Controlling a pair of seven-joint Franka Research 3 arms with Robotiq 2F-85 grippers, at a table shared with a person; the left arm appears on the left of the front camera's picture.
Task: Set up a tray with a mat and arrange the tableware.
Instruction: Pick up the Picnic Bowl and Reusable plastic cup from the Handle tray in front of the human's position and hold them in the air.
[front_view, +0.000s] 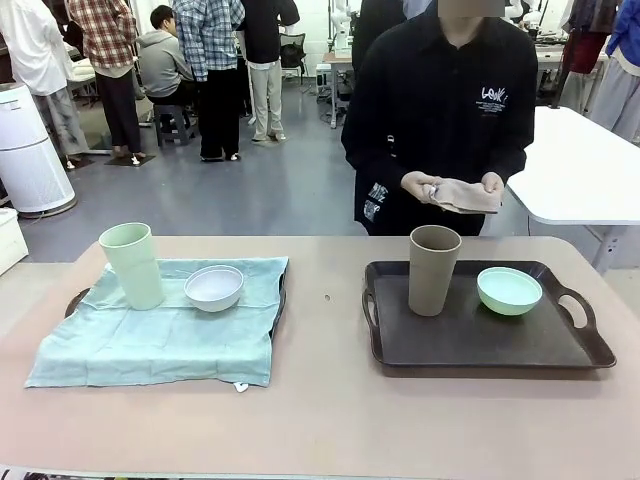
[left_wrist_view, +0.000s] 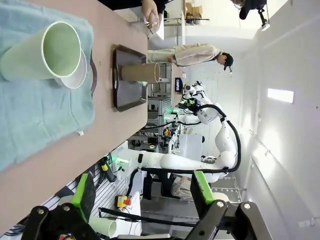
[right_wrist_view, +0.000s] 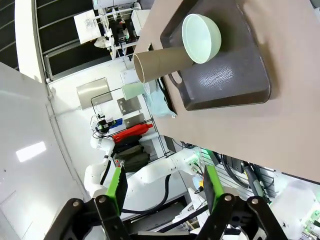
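**Taupe cup (front_view: 434, 270) upright on bare tray (front_view: 480, 340); right gripper (right_wrist_view: 164, 172) is the nearer one**

Front view, lower left: a green mat (front_view: 150, 345) lies spread out. A pale green cup (front_view: 133, 265) and a white bowl (front_view: 214, 287) stand on it, just beside each other. That side looks set.

Front view, centre right: the dark tray has no mat. The taupe cup stands on its left part, with the mint bowl (front_view: 509, 290) to its right, near but apart. In the upper centre, the person's hands (front_view: 420, 185) hold a folded tan cloth (front_view: 465, 197) beyond the table's far edge, not over the tray.

Right wrist view: the right gripper sits at the bottom edge, fingers spread, nothing between them. The taupe cup lies in the upper middle of the frame, above the fingers and well apart from them. Its long axis runs almost level across the frame, with the mouth to the left and the base behind the bowl. In the front view that axis is vertical, mouth up.

Left wrist view: the left gripper (left_wrist_view: 142, 180) is at the bottom edge, also spread and empty. The taupe cup is small in the upper middle, beyond the pale green cup.

Judgement: the second tray lacks its mat, so cup and bowl probably have to come off first. That falls to the right arm, gripping across the cup's wall. A tall cup tips easily if it is nudged high up.
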